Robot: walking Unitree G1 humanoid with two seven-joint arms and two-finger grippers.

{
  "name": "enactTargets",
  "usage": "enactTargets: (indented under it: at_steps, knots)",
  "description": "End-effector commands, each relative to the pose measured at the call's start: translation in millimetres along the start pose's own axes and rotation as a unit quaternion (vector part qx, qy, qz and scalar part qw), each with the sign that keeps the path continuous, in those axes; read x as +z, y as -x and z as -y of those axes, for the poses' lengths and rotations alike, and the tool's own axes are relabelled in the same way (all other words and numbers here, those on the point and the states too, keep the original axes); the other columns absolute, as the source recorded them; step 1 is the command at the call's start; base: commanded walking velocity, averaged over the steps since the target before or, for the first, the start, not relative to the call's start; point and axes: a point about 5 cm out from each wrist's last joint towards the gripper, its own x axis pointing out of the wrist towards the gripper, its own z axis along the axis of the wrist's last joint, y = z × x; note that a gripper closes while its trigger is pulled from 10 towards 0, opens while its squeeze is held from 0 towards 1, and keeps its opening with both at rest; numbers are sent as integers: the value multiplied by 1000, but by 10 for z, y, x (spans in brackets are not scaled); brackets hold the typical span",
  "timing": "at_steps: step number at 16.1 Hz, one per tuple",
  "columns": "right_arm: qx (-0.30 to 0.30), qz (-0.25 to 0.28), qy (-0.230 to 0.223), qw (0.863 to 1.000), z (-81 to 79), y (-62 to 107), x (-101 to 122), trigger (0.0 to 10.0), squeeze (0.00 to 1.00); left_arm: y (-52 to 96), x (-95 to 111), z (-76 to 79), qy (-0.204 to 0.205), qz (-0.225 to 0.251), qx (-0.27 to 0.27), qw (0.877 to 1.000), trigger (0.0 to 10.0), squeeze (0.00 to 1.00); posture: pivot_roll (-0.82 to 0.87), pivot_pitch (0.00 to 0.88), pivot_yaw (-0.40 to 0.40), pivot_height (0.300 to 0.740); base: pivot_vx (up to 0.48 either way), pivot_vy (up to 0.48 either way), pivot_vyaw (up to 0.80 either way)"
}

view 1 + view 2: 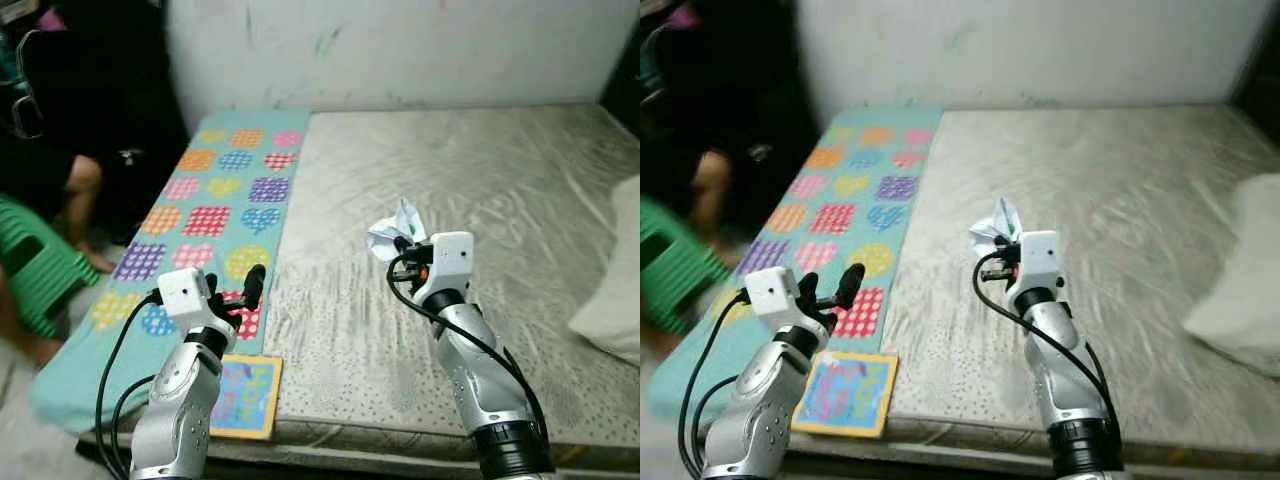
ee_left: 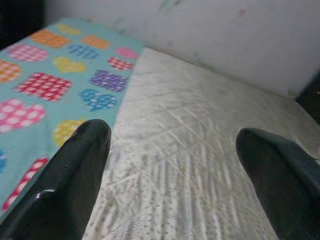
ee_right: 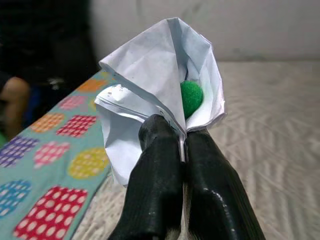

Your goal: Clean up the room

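Observation:
My right gripper (image 3: pixel 181 136) is shut on a crumpled white paper (image 3: pixel 155 75) with a small green ball (image 3: pixel 192 96) tucked in its folds. It holds the paper (image 1: pixel 395 232) up above the middle of the grey mattress (image 1: pixel 500 190). My left gripper (image 1: pixel 232 292) stands open over the seam between the mattress and the teal heart-patterned blanket (image 1: pixel 215 190), with nothing between its fingers (image 2: pixel 75 175). A colourful square book (image 1: pixel 246 396) lies at the bed's front edge, just below the left gripper.
A white pillow (image 1: pixel 615 290) rests at the mattress's right edge. A person's leg (image 1: pixel 80 200) and a green plastic stool (image 1: pixel 35 265) are on the left beside the bed. A pale wall (image 1: pixel 400 50) runs behind the bed.

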Motion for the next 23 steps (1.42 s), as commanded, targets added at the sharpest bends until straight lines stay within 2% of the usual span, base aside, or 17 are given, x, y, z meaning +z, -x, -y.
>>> enactTargets:
  at_steps: [1, 9, 16, 23]
  knots:
    - [19, 7, -1, 1000, -104, -27, 39, 10000, 0, 14, 27, -86, -6, 1, 14, 1000, 10000, 0, -173, 5, 68, 740, 0, 480, 0]
    - [32, 3, 11, 999, -134, -27, 20, 10000, 0, 3, 23, -93, -6, 2, 16, 1000, 10000, 0, -177, 4, 65, 740, 0, 479, 0]
    - [42, 1, 21, 999, -158, -17, -5, 10000, 0, 11, 53, -52, 2, 19, -4, 1000, 10000, 0, -179, 0, 66, 740, 0, 0, 0]
    - [46, 0, 27, 999, -168, -19, -12, 10000, 0, 15, 58, -29, 1, 21, -14, 1000, 10000, 0, -179, 0, 68, 740, 350, 0, 0]
